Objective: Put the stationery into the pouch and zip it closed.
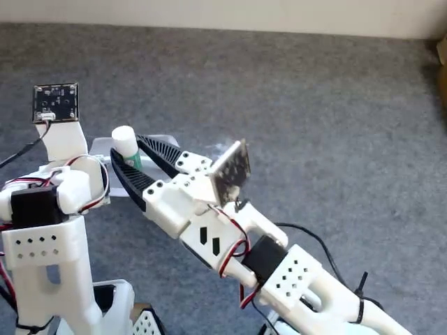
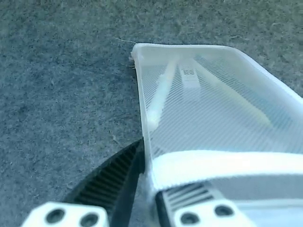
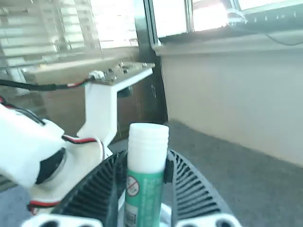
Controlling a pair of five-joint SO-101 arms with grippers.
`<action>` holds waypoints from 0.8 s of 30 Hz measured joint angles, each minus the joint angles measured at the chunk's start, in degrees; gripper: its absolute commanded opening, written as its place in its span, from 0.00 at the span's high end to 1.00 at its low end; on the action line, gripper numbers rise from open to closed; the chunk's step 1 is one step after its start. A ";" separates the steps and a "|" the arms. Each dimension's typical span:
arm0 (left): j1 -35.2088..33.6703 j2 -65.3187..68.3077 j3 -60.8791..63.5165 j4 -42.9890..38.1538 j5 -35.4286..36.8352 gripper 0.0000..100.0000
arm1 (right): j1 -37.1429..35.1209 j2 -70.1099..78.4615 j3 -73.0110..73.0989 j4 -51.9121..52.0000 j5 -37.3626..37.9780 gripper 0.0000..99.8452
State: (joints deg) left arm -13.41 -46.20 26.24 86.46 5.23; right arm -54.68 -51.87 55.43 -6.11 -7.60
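Glue stick (image 3: 144, 182) pinched upright in the right gripper (image 3: 145, 153), its white cap standing past the tips. It looks light, rigid and smooth, so hold it mid-body. The green label shows a red-ringed symbol; its print is unreadable. The left gripper (image 2: 147, 163) clamps one edge of the pouch (image 2: 213, 109) — limp and translucent — which stretches ahead of it.

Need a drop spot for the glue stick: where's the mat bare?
Bare: the grey mat from the pouch out to the far wall and along the right arm's outer side. Tight: at the pouch, where the left tool clamps its edge and the right tool holds the glue stick.
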 measured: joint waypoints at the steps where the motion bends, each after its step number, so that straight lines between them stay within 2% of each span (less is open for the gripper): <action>1: 0.35 0.00 0.00 0.00 0.00 0.99 | 0.00 0.00 1.05 -2.02 0.00 0.99; 8: 1.14 0.00 0.00 0.00 0.00 0.99 | 0.00 1.41 7.12 -12.92 0.09 0.99; 13: 1.23 0.00 0.00 0.00 0.00 0.99 | 2.29 10.20 7.82 -25.23 6.24 0.99; 24: 1.32 0.00 0.00 0.00 0.26 0.99 | 4.04 28.13 9.93 -48.79 14.15 0.99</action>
State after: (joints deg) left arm -12.09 -46.20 26.24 86.46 5.49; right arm -50.64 -23.74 65.36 -54.90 6.55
